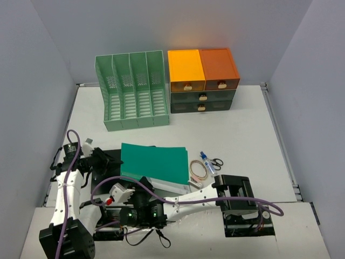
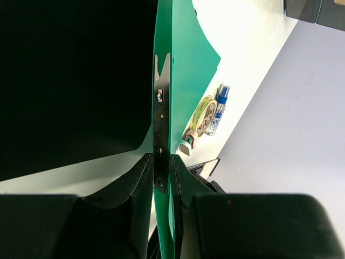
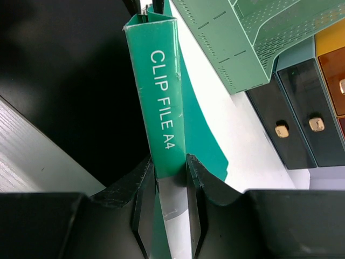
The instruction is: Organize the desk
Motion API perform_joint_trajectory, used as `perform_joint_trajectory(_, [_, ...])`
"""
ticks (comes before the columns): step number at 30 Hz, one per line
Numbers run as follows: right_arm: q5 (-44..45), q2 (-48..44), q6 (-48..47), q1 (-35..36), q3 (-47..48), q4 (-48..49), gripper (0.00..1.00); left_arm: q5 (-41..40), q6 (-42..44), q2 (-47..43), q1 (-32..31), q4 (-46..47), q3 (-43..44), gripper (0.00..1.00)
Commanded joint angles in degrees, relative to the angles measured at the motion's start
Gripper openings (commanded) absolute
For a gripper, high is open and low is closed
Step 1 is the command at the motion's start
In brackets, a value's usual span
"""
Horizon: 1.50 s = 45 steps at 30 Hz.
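1. Right wrist view: the right gripper (image 3: 170,164) pinches the spine of the green clip file (image 3: 161,81).
2. The left gripper (image 2: 161,164) is pressed together on the file's metal-clip edge.
3. The desk (image 1: 242,135) lies beneath both arms; the mint file rack (image 1: 135,91) and the drawer unit (image 1: 202,81) stand at its far edge.

So the file rack (image 1: 132,91) is sitting along the far edge of the desk (image 1: 245,127), drawer unit (image 1: 203,81) just beside it on the right. The clip file (image 1: 153,162) is sitting toward the near edge, with a tape roll (image 1: 198,171), small bottle (image 1: 207,163) and scissors (image 1: 216,162) just right of it.
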Motion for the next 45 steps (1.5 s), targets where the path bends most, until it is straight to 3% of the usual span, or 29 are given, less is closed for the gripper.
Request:
perform_joint_trajectory(1, [2.67,-1.35,0.02,-1.39,2.58,2.93,0.0,2.3,1.26,-1.14,-0.67,-0.95,3.16,0.0])
perform_joint_trajectory(10, [0.99,-2.87,1.39,-1.82,5.68,-0.62,0.0,-1.79,6.8,-2.68,-0.67,-5.34,7.44,0.01])
perform_joint_trajectory(14, [0.46,-4.2,2.1,-1.82,7.76,-2.97,0.0,-6.63,11.07,-2.73,-0.67,-7.2,14.15,0.61])
perform_joint_trajectory(15, [0.46,-4.33,2.23,-1.82,8.11,-3.75,0.0,-7.79,11.76,-2.64,-0.67,-7.54,15.66,0.71])
perform_joint_trajectory(17, [0.38,-4.55,2.53,-1.82,8.74,-4.89,0.0,-9.43,12.54,-2.84,-0.67,-7.7,17.69,0.8])
perform_joint_trajectory(23, [-0.06,-4.58,2.2,-1.82,10.92,-8.44,0.0,-13.34,13.85,-4.37,-0.49,-8.18,21.34,0.83])
perform_joint_trajectory(28, [-0.14,-5.6,2.85,-2.15,13.21,-12.12,0.0,-27.29,15.13,-4.28,0.1,-10.79,26.22,0.84])
perform_joint_trajectory(33, [-5.1,-7.15,7.88,-5.12,22.31,-20.75,0.0,-37.34,13.85,-2.1,0.57,-13.6,29.57,0.84])
perform_joint_trajectory(45, [-20.31,-1.78,12.9,-14.8,54.97,-40.34,0.0,-33.07,9.89,-2.01,0.61,-11.77,25.37,0.84])
